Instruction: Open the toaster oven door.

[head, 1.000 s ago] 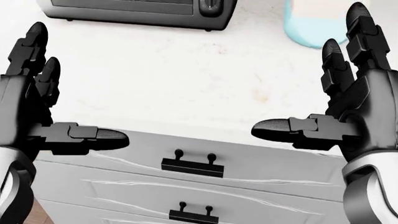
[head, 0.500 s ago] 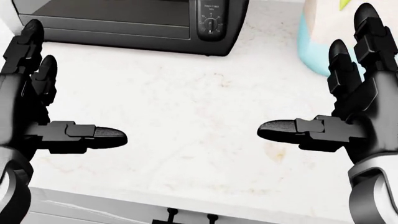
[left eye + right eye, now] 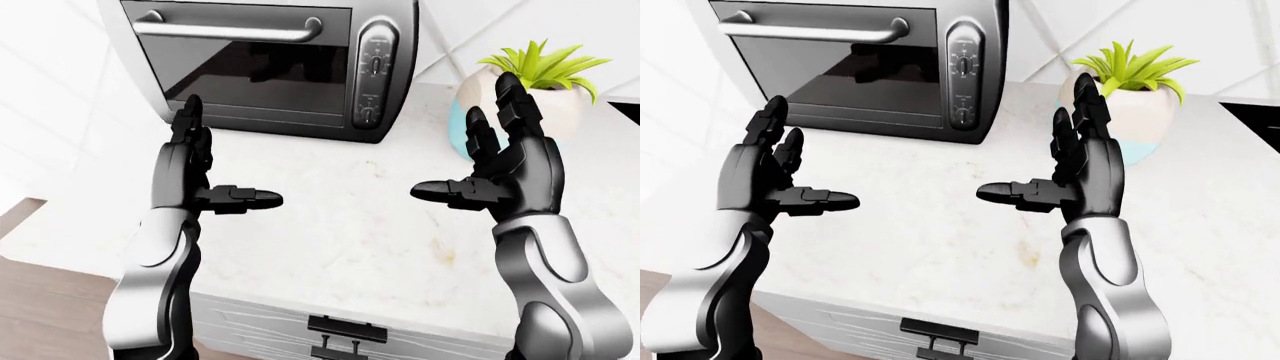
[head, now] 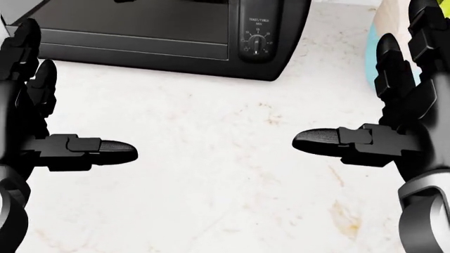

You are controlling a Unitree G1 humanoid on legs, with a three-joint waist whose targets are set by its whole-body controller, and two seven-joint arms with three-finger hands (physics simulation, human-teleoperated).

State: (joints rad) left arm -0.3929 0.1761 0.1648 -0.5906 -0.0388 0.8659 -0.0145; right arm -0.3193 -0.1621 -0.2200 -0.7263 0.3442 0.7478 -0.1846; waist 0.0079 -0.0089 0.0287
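A black toaster oven [image 3: 260, 67] stands at the top of the white counter [image 3: 340, 225]. Its dark glass door [image 3: 245, 75] is closed, with a horizontal bar handle [image 3: 225, 31] along the top and knobs [image 3: 373, 71] on the right panel. My left hand [image 3: 215, 161] is open, fingers up and thumb pointing right, below the door's left part. My right hand [image 3: 465, 161] is open, thumb pointing left, below and right of the oven. Neither hand touches the oven. The head view shows the oven's lower edge [image 4: 162, 47] between both hands.
A potted green plant [image 3: 535, 82] in a white and light-blue pot stands right of the oven, just behind my right hand. Drawer fronts with black handles [image 3: 345, 330] sit under the counter edge. A dark surface [image 3: 1260, 120] shows at the far right.
The view has moved toward the oven: the oven fills more of the head view's top and the drawers have dropped out of it. Both hands stay open in the same pose.
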